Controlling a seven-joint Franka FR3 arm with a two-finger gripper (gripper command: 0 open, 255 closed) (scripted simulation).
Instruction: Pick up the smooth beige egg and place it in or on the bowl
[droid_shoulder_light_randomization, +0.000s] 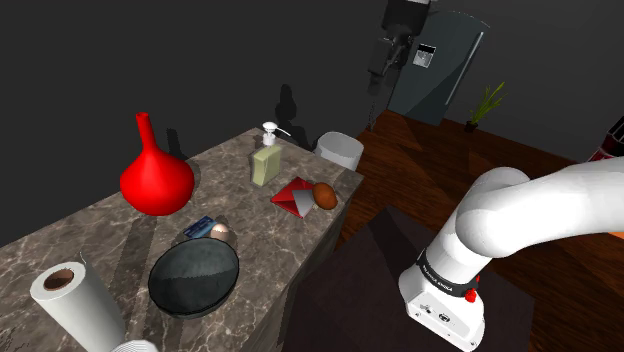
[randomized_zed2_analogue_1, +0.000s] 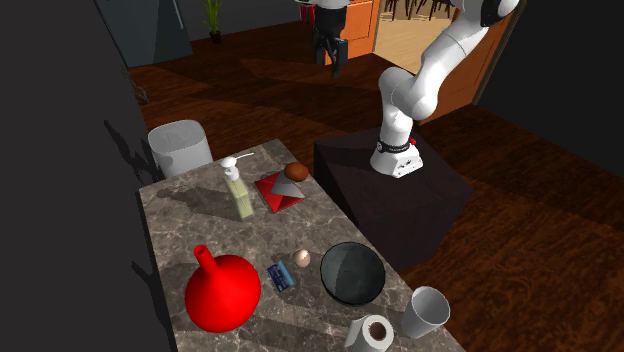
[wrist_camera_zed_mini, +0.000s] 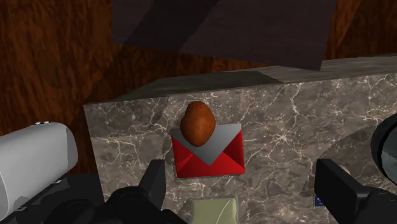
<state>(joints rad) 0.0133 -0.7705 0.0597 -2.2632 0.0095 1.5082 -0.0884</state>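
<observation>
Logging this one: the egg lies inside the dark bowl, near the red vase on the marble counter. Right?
Not quite. The egg lies beside the dark bowl, not inside it; it rests on the marble counter, near the red vase. The shoulder view shows this.

On the counter, seen from the shoulder view, the bowl sits near the front, with the paper roll at its left. The egg lies just behind the bowl's rim, beside a small item and perhaps touching it. Further back stand the vase at left and the dispenser. Right of the dispenser, a folded packet carries a rounded lump.
</observation>
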